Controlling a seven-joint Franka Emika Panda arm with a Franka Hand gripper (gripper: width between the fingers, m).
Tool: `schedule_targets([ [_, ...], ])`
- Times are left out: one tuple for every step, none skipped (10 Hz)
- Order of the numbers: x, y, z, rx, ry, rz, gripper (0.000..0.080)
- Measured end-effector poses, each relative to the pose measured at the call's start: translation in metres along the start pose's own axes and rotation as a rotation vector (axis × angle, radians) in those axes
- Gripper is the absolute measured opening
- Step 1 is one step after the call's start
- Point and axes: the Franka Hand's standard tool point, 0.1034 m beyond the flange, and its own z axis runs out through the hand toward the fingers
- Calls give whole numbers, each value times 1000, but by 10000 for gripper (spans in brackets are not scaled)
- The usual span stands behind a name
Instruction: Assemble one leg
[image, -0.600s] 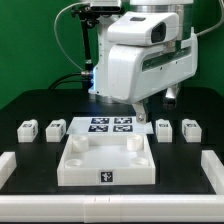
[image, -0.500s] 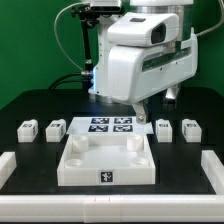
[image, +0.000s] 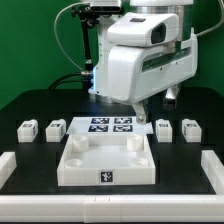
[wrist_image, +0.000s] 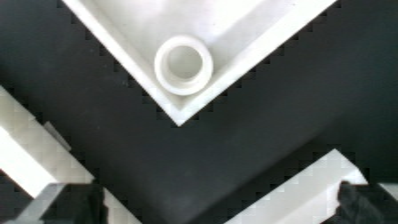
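Exterior view: my empty, parted gripper (image: 143, 108) is hovering near the white frame's front right corner, the nearest leg (image: 164, 128) sitting well behind it, on the exterior view's right.

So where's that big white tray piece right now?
In the exterior view, the tray sits front and centre, just in front of the marker board, which has legs on either side.

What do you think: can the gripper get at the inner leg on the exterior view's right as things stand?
Probably yes. The gripper hangs open and empty well in front of that leg, which stands free of the outer leg and the marker board, with nothing on top of it.
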Motion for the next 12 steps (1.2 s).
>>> schedule_targets([
  [0, 0, 0, 0, 0, -14, 650],
  [-2, 0, 0, 1, -1, -49, 650],
  [-12, -3, 5, 5, -6, -87, 650],
  [-33, -15, 14, -9, 5, -240, 650],
  [-61, -29, 23, -1, -3, -404, 650],
  [-87, -38, 30, 8, -7, -531, 650],
  [-105, -42, 40, 4, 1, -675, 650],
  [-130, -48, 58, 2, 11, -801, 650],
  [-145, -50, 73, 19, 16, -835, 650],
  [-149, -52, 91, 35, 22, -810, 650],
  [-149, -54, 103, 57, 22, -783, 650],
  [-151, -53, 107, 66, 21, -777, 650],
])
